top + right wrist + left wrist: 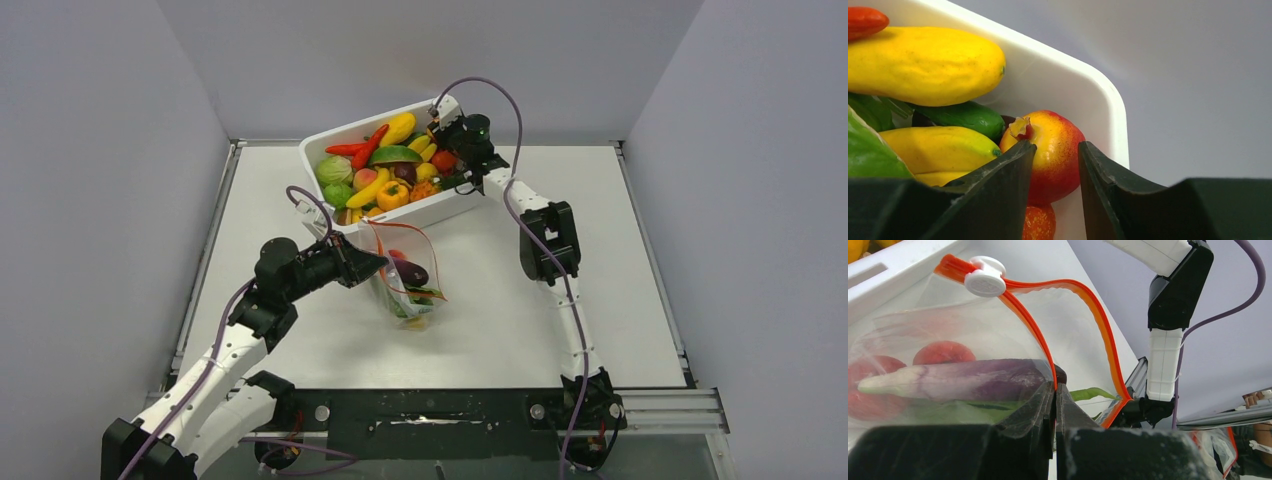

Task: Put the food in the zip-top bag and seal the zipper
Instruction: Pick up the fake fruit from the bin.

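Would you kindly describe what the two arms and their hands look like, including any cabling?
The left arm and right arm are alike: slim white links joined by chunky black joint housings. A purple cable runs along each, looping free near the wrist. The left hand and right hand each have two black, wedge-shaped fingers tapering to thin tips. I can read no markings.

Heaped in the white tub (445,208): food (385,170) in red, yellow, green and orange. Just in front of the tub's near wall, a zip-top bag (392,250) held mouth-up, zipper (400,228) gaping, dark and green pieces inside. Clamped on the bag's rim from the tub's near-left, the left gripper (372,266). Poised over the tub's right end, the right gripper (447,152).
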Controlling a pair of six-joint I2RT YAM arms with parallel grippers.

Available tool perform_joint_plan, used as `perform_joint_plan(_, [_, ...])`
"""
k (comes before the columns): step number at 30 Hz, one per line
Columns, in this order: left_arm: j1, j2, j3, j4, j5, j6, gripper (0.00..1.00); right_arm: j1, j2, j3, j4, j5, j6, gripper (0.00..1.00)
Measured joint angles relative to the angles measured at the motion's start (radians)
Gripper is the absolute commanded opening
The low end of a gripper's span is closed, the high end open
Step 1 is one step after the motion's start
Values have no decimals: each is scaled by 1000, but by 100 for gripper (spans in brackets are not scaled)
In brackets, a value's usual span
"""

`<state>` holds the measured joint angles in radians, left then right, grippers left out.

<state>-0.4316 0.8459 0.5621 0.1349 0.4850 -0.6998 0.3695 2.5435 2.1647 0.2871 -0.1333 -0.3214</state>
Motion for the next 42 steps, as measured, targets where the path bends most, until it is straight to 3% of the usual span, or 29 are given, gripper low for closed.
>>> perform_joint_plan(10, [0,-2,0,0,-3,-2,0,32,3,-2,3,-25,-120,46])
perform_joint_plan(20, [0,13,0,0,-2,6,0,45,98,117,20,-2,-166,46])
perform_joint_plan(28, [0,40,0,0,6,14,0,43,133,142,64,48,-187,20])
perform_joint_plan(37, [0,39,0,6,10,20,0,43,132,135,92,78,-160,9])
perform_joint_plan(42, [0,39,0,8,10,13,0,43,73,20,147,82,-126,5])
